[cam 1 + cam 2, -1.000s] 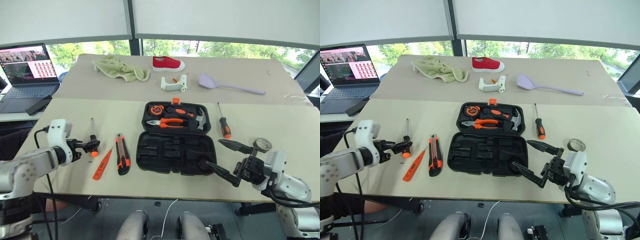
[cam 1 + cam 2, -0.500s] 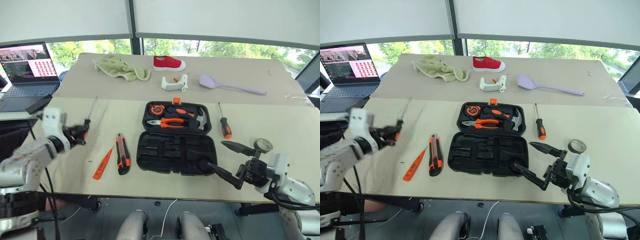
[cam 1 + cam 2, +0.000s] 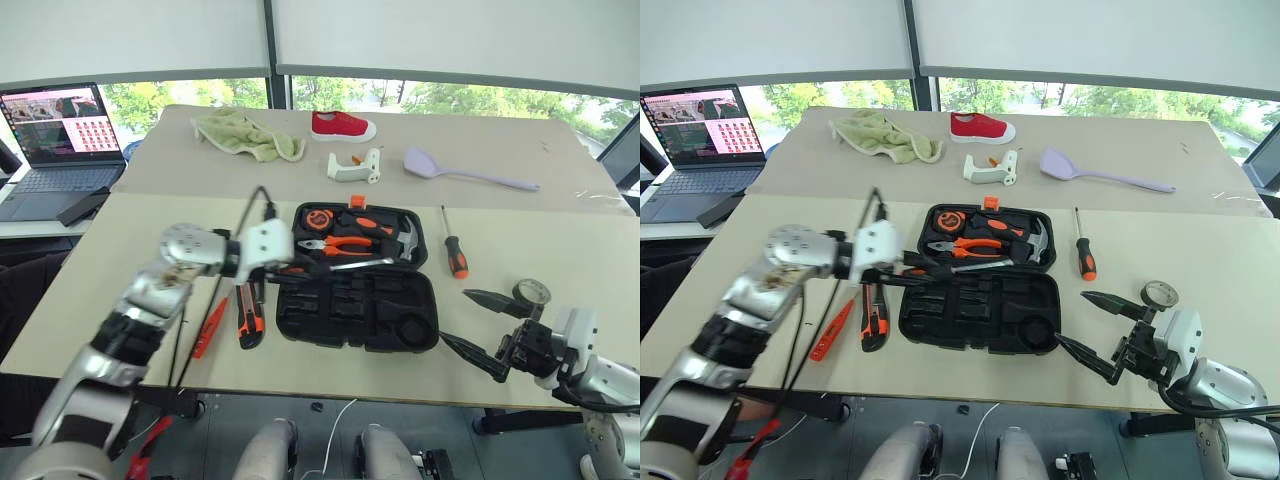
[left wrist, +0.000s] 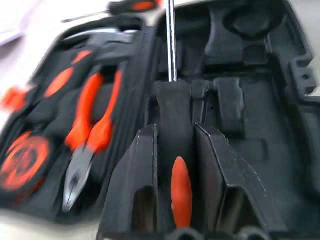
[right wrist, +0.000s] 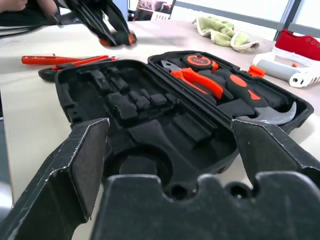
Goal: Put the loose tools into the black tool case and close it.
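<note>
The black tool case (image 3: 352, 342) lies open mid-table, with pliers, a hammer and a tape measure in its far half. My left gripper (image 3: 292, 270) hovers at the case's left edge, shut on the black-and-orange handle of a screwdriver (image 3: 345, 264); in the left wrist view that screwdriver (image 4: 170, 50) has its shaft out over the moulded recesses. A utility knife (image 3: 247, 310) and an orange tester screwdriver (image 3: 208, 327) lie left of the case. Another screwdriver (image 3: 452, 250) and a grey tape roll (image 3: 527, 293) lie to its right. My right gripper (image 3: 468, 320) stands open at the case's near right corner.
On the far table are a green cloth (image 3: 245, 135), a red shoe (image 3: 343, 125), a white bracket (image 3: 355, 165) and a lilac spatula (image 3: 460, 172). A laptop (image 3: 60, 130) stands open at the far left. The table's front edge runs just below the case.
My left gripper shut on the screwdriver at the table's left, lifted it and swung right over the case, rolling the wrist. The right gripper stayed open, drifting slightly right.
</note>
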### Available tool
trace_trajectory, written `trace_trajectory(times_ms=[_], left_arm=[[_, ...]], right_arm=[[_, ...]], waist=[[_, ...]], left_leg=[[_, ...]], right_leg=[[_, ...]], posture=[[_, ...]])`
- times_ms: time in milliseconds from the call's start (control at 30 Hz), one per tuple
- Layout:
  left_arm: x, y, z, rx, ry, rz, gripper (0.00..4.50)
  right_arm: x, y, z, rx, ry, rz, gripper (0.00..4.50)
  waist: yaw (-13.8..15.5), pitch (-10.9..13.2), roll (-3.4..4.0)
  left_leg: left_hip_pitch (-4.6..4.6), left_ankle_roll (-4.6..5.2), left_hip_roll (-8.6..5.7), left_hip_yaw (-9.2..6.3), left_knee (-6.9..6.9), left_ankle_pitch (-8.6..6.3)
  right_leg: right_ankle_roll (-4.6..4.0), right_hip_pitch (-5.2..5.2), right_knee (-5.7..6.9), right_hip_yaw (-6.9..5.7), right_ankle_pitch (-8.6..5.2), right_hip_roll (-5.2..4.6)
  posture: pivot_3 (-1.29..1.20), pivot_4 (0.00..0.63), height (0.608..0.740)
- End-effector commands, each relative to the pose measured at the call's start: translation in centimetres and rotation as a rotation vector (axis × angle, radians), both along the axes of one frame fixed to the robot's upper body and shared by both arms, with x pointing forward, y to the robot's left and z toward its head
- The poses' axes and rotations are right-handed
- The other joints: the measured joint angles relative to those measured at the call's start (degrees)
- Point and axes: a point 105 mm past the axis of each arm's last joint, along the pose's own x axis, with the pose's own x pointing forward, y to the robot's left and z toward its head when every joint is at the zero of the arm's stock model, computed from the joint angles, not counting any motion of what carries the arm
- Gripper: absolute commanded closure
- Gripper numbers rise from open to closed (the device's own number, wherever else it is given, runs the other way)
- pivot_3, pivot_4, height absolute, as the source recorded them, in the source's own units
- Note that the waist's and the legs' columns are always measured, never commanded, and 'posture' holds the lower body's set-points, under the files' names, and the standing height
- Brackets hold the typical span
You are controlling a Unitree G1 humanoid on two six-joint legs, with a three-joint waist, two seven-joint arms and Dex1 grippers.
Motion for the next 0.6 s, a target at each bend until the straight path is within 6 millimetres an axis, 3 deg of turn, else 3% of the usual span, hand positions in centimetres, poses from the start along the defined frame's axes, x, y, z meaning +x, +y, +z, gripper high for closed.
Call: trace_trajectory(times_ms=[33,200,300,367,400,533,600], left_arm=[[1.4,-0.3,0.0,0.056,-0.092,0.010,3.76],[2.7,-1.2,-0.3,0.058,-0.160,0.030,3.76],[1.9,-1.9,-0.7,0.052,-0.120,-0.025,3.76],[1.4,-2.1,-0.9,0.060,-0.119,-0.058,2.84],[1.4,-2.2,-0.7,0.047,-0.136,-0.061,2.63],[1.6,-2.6,0.2,-0.024,-0.171,-0.052,1.08],[1.8,-3.0,1.2,-0.124,-0.150,-0.014,1.08]], right_arm=[[-0.7,0.1,0.8,-0.015,-0.056,-0.017,0.00],[-1.5,0.1,0.7,-0.011,-0.046,-0.047,0.00],[-2.0,0.1,0.5,-0.008,-0.036,-0.061,0.00],[-2.1,0.2,0.4,-0.006,-0.032,-0.068,0.00],[-2.1,0.2,0.4,-0.004,-0.031,-0.071,0.00],[-2.1,0.3,0.5,0.001,-0.030,-0.079,0.00],[-2.1,0.3,0.5,0.004,-0.028,-0.082,0.00]], waist=[[-0.42,0.00,0.00],[-0.30,0.01,-0.01],[-0.23,0.01,-0.01],[-0.24,0.01,0.00],[-0.28,0.00,0.00],[-0.18,0.00,0.00],[-0.09,0.00,0.00]], left_leg=[[-0.02,0.00,0.00,0.00,0.01,0.00],[-0.14,0.02,-0.02,-0.05,0.18,-0.01],[-0.20,0.06,-0.02,-0.06,0.31,-0.04],[-0.24,0.07,-0.01,-0.09,0.34,-0.05],[-0.25,0.07,-0.01,-0.09,0.35,-0.05],[-0.24,0.07,-0.02,-0.09,0.37,-0.05],[-0.25,0.07,-0.02,-0.09,0.39,-0.05]], right_leg=[[0.00,-0.01,0.01,0.01,0.00,0.00],[0.03,-0.04,0.06,-0.05,-0.01,-0.02],[0.04,-0.04,0.07,-0.08,-0.01,-0.02],[0.05,-0.06,0.07,-0.11,-0.02,-0.01],[0.05,-0.06,0.07,-0.11,-0.02,-0.01],[0.05,-0.06,0.08,-0.09,-0.02,-0.02],[0.05,-0.05,0.08,-0.10,-0.02,-0.03]], posture=[[0.00,0.150,0.740],[0.00,0.150,0.740],[0.00,0.150,0.740],[0.00,0.150,0.740],[0.00,0.150,0.740],[0.00,0.150,0.740],[0.00,0.150,0.740]])
